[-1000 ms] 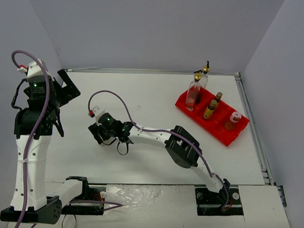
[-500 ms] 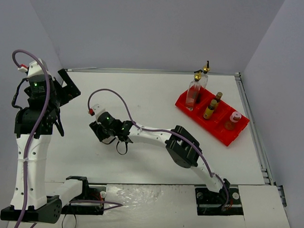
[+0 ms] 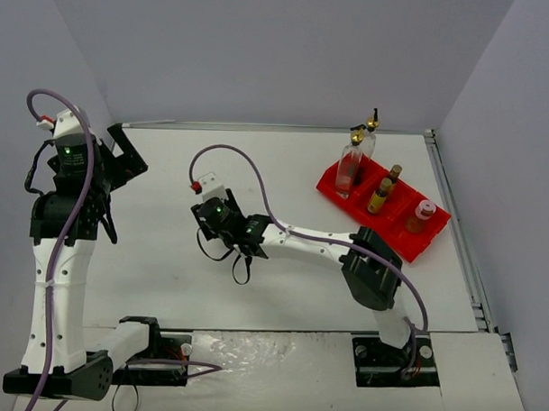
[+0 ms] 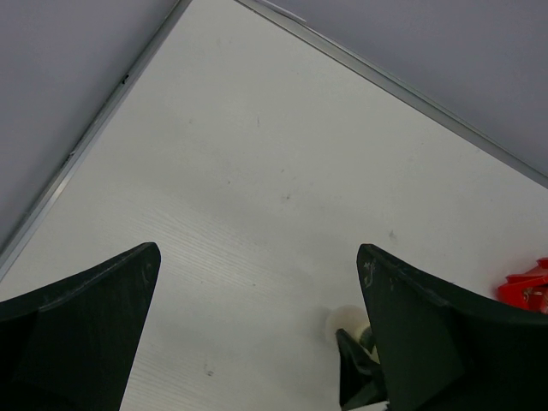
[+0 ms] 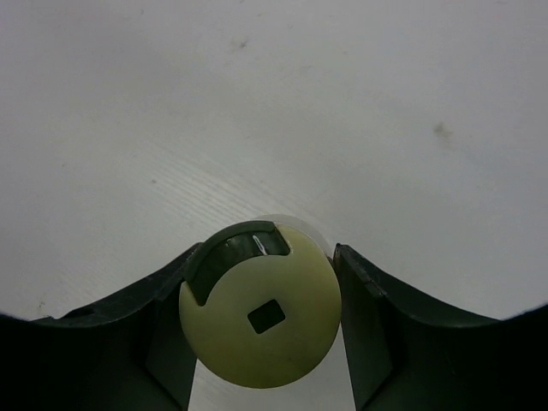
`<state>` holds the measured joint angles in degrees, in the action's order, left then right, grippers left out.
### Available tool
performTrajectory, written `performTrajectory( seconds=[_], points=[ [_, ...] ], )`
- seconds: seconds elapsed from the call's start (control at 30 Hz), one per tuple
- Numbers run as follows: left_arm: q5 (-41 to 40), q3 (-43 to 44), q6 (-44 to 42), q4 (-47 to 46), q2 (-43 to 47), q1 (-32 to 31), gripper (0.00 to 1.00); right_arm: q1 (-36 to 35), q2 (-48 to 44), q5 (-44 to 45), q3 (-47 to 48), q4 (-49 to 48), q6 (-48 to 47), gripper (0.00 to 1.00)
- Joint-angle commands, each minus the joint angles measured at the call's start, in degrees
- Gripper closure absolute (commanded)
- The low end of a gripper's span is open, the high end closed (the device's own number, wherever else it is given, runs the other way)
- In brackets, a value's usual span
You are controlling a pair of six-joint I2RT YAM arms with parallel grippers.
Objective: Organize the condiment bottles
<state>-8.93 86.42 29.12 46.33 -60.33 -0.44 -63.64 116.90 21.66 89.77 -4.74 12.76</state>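
Condiment bottles (image 3: 380,197): five stood in the red plastic compartmented tray (image 3: 401,241) at upper right; right gripper (image 5: 265,282) clamped the sixth, a squat cream bottle (image 5: 261,321); left gripper (image 4: 257,253) gaped empty.

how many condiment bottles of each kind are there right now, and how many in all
tall clear bottles with gold spouts: 2
small amber bottles: 2
squat pink bottle: 1
squat cream bottle: 1
total: 6

My top view looks down from the near side across the whole counter (image 3: 303,157). Left wrist view sits high, facing the far left corner; right wrist view looks straight down, close. Both catch the cream bottle (image 5: 291,291).
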Motion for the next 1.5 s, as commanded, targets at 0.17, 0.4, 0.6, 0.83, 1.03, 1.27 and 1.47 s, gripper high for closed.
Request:
performTrajectory(
  seconds=[0.17,0.4,0.6,0.83,1.03,1.27,1.47],
  points=[
    [1.18,0.86,0.04,-4.12,-0.05,2.02,0.03,15.51,-28.35,21.61,-18.88,-1.29,13.05,1.00],
    [2.66,-0.90,0.67,-5.52,-0.51,2.33,0.03,30.43,-42.25,27.48,-33.73,3.01,25.36,1.00],
    [4.38,-1.23,1.04,-6.44,-1.65,2.38,0.03,32.53,-47.65,34.57,-39.00,7.93,31.21,1.00],
    [5.20,-0.60,1.07,-6.34,-2.73,2.29,0.03,34.26,-52.23,41.23,-42.91,13.61,37.10,1.00],
    [5.34,-1.86,1.58,-7.26,-2.24,2.38,0.03,39.28,-53.16,40.80,-45.52,14.42,37.15,1.00],
    [5.76,-4.18,2.15,-9.08,-2.08,2.36,0.03,45.38,-52.14,39.48,-46.36,14.36,36.36,1.00],
    [6.94,-5.42,2.36,-10.43,-1.88,2.32,0.03,49.61,-49.48,37.47,-46.55,12.24,33.87,1.00]
  ],
)
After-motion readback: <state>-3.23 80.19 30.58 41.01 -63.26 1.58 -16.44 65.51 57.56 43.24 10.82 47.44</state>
